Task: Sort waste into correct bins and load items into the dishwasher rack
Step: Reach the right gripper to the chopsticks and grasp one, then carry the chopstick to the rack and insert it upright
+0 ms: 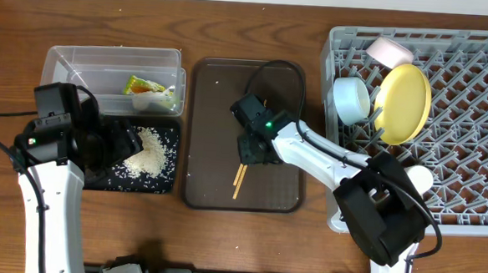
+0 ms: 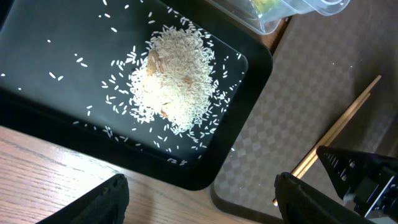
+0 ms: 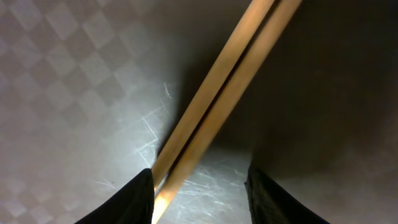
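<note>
Right gripper (image 1: 248, 149), overhead, low over chopsticks (image 1: 238, 180) on brown tray (image 1: 201, 151), fingertips hidden, left gripper (image 1: 110, 146) beside rice (image 1: 151, 152) in black tray (image 1: 165, 182); left wrist, jaws apart, empty; right wrist, jaws apart astride both sticks, off-centre, likely to roll or split on closing, ends cropped.

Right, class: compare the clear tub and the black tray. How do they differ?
The clear tub is see-through and deeper; the black tray is opaque and shallow. The clear tub holds the wrapper; the black tray holds rice. Both are rectangular, similar in size.
</note>
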Robot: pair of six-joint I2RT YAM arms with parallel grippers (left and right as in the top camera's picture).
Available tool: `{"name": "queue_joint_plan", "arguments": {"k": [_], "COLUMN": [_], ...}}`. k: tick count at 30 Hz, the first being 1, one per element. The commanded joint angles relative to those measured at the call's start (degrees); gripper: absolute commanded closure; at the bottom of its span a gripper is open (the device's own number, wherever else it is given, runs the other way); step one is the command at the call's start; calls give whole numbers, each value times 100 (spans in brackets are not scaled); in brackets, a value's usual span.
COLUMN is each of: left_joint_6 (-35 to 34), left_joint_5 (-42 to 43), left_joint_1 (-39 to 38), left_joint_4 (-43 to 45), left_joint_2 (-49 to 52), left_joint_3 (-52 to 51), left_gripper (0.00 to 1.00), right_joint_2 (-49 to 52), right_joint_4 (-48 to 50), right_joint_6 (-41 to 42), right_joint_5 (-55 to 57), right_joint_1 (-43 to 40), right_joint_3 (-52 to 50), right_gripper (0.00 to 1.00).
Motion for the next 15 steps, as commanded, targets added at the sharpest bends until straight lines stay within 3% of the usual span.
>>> {"name": "queue_joint_plan", "arguments": {"k": [1,9,12,15], "left_joint_6": [31,31,31,31], "left_joint_5": [-33,-33,-33,-33], "left_joint_1": [24,24,24,24], "left_joint_4": [-20,-17,-17,-20], "left_joint_2": [7,11,11,11], "left_joint_3": [26,26,26,26], "left_gripper": [22,22,22,22], "right_joint_2": [164,153,153,153], "right_joint_4": [-166,-697,-793,-796], "right_joint_6": [245,328,330,332], "right_joint_5": [273,643,610,461], "right_joint_1": [33,-50,-118,-122], "right_joint_3": [4,7,7,7], "right_gripper": [55,59,82,90]}}
